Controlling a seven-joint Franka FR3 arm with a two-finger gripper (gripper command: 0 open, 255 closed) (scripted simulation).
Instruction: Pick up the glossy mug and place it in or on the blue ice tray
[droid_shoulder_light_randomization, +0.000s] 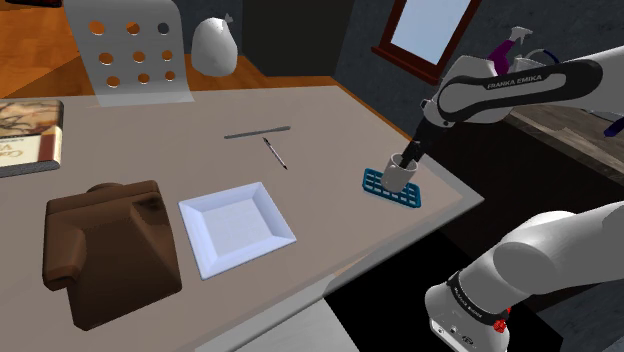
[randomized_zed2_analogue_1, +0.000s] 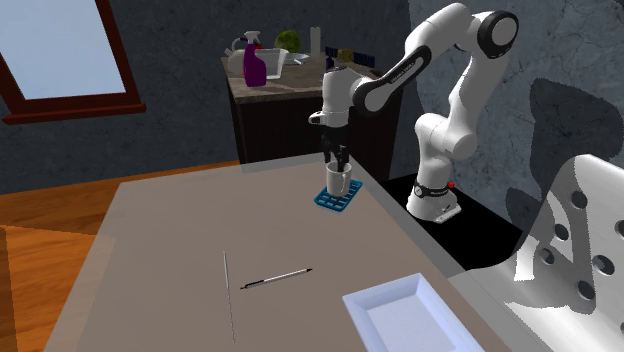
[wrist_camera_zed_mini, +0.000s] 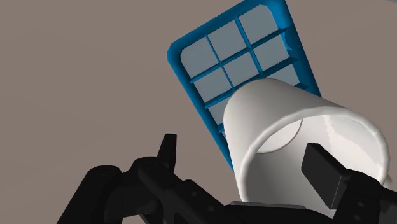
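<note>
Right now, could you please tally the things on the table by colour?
White: 2, the mug and the square tray
Blue: 1, the ice tray
Brown: 1, the blocky object
Grey or dark: 2, the rod and the pen
Beige: 1, the book
Total: 7

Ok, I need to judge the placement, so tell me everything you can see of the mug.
The mug is plain white, smooth, a wide open cylinder, empty. It stands upright on one end of the blue ice tray. The open gripper straddles its rim: one finger inside, the other outside, clear of the wall.
</note>
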